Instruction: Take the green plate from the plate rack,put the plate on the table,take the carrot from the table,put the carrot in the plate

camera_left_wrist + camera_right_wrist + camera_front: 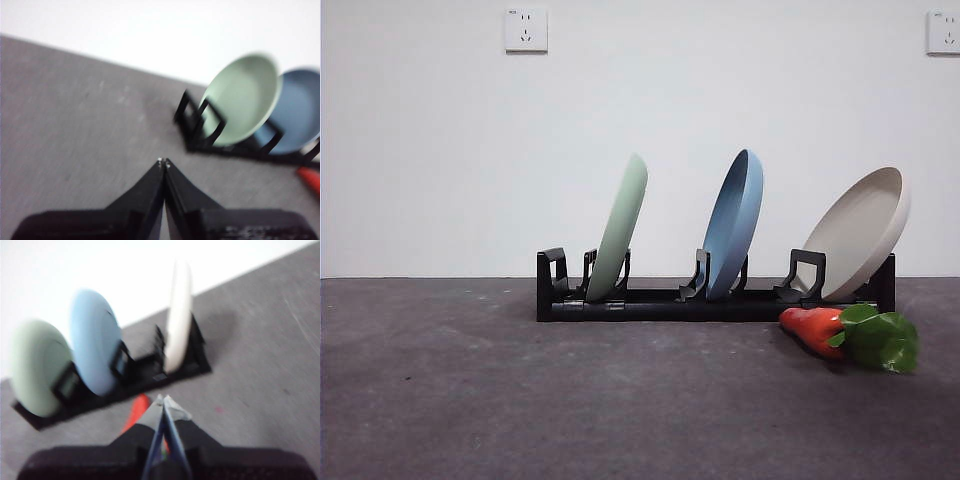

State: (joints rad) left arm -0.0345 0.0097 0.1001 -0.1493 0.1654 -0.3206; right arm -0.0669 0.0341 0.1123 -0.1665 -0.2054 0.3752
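Note:
The green plate point(620, 230) stands on edge in the left slot of the black plate rack point(710, 298). It also shows in the left wrist view point(242, 100) and the right wrist view point(37, 365). The carrot point(815, 328) lies on the table point(520, 400) in front of the rack's right end, with its leaves point(880, 340) to the right. My left gripper point(163, 162) is shut and empty, away from the rack. My right gripper point(163, 400) is shut and empty, short of the carrot point(137, 412). Neither gripper shows in the front view.
A blue plate point(735, 225) stands in the rack's middle slot and a beige plate point(865, 230) leans in the right slot. A white wall with two sockets point(526, 30) stands behind.

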